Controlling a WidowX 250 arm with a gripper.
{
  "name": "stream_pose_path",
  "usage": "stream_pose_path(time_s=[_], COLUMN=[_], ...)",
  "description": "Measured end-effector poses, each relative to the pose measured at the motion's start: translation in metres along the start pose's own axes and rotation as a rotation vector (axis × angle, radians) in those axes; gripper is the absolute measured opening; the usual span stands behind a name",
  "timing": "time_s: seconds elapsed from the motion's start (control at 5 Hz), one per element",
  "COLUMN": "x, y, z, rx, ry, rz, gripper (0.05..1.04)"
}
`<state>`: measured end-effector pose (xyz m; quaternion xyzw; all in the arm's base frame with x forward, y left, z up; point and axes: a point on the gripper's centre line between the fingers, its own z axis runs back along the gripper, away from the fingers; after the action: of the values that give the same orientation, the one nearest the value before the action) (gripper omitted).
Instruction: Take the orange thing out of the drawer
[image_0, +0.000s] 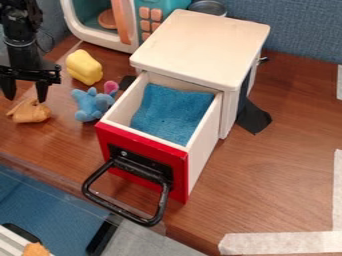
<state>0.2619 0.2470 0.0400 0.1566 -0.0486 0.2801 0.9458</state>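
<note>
Apparently complete: orange thing (30, 111) lies on the counter (280, 160), outside the open drawer (203, 150). Tool (25, 92) spread, hanging near it. No extraction step appears left.

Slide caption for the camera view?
Open gripper near the orange toy on the table, outside the open drawer holding blue cloth.

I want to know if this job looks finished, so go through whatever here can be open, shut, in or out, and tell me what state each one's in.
Drawer: pulled open.
Gripper: open, close to the orange toy.
Orange toy: outside the drawer, on the table.
Blue cloth: in the drawer, spread out.
Microwave door: looks shut, though I can't be certain.
</note>
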Motion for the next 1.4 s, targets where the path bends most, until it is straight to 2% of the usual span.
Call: stream_pose_path(time_s=[0.2, 0.4, 0.6, 1.0, 1.2, 1.4], x=[-0.006, -0.012, -0.023, -0.059, -0.077, -0.097], y=[0.000, 0.001, -0.001, -0.043, -0.061, -0.066], z=[0.015, 0.035, 0.048, 0.081, 0.103, 0.117], rx=[-0.029, -0.063, -0.077, -0.121, -0.134, -0.148], ry=[0.035, 0.072, 0.088, 0.035, -0.019, -0.039], rz=[-0.010, -0.062, -0.095, -0.258, -0.336, -0.378], gripper=[1.014, 1.010, 1.003, 1.001, 1.001, 1.001])
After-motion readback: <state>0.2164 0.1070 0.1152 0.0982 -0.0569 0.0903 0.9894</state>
